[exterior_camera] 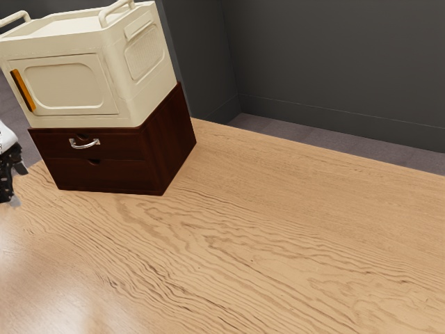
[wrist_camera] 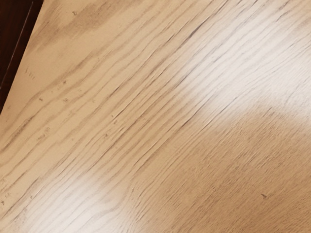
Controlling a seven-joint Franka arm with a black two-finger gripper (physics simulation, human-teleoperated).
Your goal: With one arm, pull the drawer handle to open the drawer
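At the exterior view's left edge my gripper (exterior_camera: 19,186) is partly in the picture, its two fingertips apart with nothing seen between them. The dark red-brown drawer unit (exterior_camera: 111,175) stands on the table, to the exterior view's right of the gripper. A curved silver handle (exterior_camera: 85,145) is fixed to its upper drawer (exterior_camera: 52,145), which looks flush with the front. The gripper is apart from the handle. In the wrist view, a dark strip of the drawer unit (wrist_camera: 12,39) shows at the upper left corner.
A cream box (exterior_camera: 76,83) with rails on top and an orange door grip (exterior_camera: 23,90) rests on the drawer unit. The wooden table (exterior_camera: 278,236) extends toward the exterior view's right, with dark walls (exterior_camera: 334,62) behind it.
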